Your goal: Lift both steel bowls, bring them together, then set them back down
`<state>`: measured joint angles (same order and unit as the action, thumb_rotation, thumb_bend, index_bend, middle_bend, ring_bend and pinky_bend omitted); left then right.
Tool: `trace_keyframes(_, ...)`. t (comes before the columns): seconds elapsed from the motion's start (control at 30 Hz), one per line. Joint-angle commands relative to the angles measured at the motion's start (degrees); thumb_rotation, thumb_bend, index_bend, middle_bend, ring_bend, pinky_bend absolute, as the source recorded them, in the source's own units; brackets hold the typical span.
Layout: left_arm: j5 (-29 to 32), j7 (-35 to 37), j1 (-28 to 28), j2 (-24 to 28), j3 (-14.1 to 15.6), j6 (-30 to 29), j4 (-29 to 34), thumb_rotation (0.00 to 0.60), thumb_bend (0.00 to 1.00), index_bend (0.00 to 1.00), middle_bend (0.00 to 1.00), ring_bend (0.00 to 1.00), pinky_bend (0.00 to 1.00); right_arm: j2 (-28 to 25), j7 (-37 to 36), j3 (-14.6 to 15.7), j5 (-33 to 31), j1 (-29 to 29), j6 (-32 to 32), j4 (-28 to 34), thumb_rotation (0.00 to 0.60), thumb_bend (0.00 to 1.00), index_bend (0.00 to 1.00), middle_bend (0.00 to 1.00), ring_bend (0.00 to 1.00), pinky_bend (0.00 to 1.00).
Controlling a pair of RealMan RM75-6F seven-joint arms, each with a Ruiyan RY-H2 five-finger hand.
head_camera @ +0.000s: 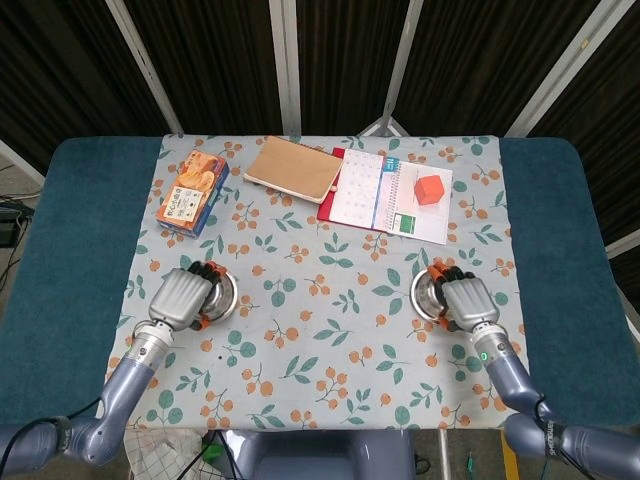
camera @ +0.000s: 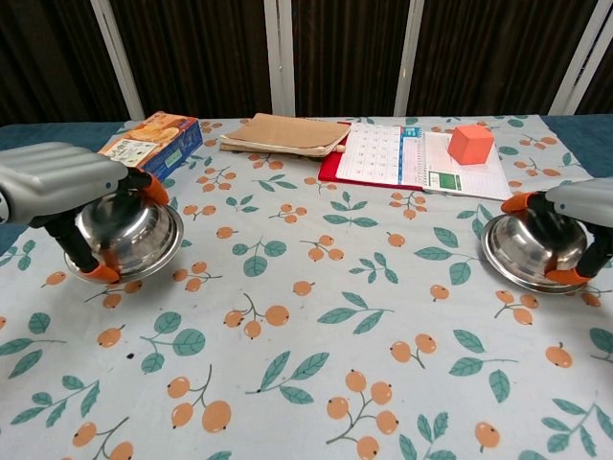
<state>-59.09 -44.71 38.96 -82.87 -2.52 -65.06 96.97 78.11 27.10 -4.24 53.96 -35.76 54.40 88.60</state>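
Bowls (camera: 131,237) apart, seemingly in hand (camera: 57,177)

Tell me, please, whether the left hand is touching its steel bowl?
Touching. The chest view shows the left hand over the left bowl, with its orange fingertips pressed against the rim on both sides.

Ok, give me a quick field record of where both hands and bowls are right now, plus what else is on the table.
left hand: grips left bowl, tilted
right hand: grips right bowl, tilted
bowls: far apart, at opposite sides of the cloth, not yet together
back row: snack box, brown notebook, calendar with orange cube on it
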Motion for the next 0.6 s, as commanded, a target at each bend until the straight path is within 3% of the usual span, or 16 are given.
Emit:
trace_keyframes(0.03, -2.72, 2.17, -0.14, -0.42, -0.13, -0.57, -0.77, 0.600, 0.21, 0.32, 0.44, 0.33, 0.56, -1.31, -1.24, -0.53, 1.33, 0.77, 1.59, 1.68, 0.600, 0.39, 0.91, 0.87, 0.74, 0.73)
trace_keyframes(0.13, -7.86, 6.80, -0.56, -1.52, -0.30, -1.98, -2.47, 0.600, 0.21, 0.32, 0.44, 0.33, 0.56, -2.94, -6.08, -2.01, 3.08, 2.01, 3.07, 4.05, 0.600, 0.39, 0.91, 0.87, 0.74, 0.73)
trace_keyframes(0.23, -14.23, 13.34, -1.24, -3.08, -0.23, -4.35, -5.65, 0.600, 0.21, 0.32, 0.44, 0.33, 0.56, -5.54, -15.78, -4.62, 4.44, 3.76, 3.08, 6.95, 0.600, 0.39, 0.92, 0.88, 0.74, 0.74)
trace_keyframes(0.6, -29.44, 28.39, -2.38, -7.44, 0.38, -13.27, -16.04, 0.600, 0.20, 0.32, 0.43, 0.33, 0.56, -16.97, -49.14, -12.59, 6.15, 8.00, -5.03, 12.61, 0.600, 0.39, 0.93, 0.89, 0.75, 0.76)
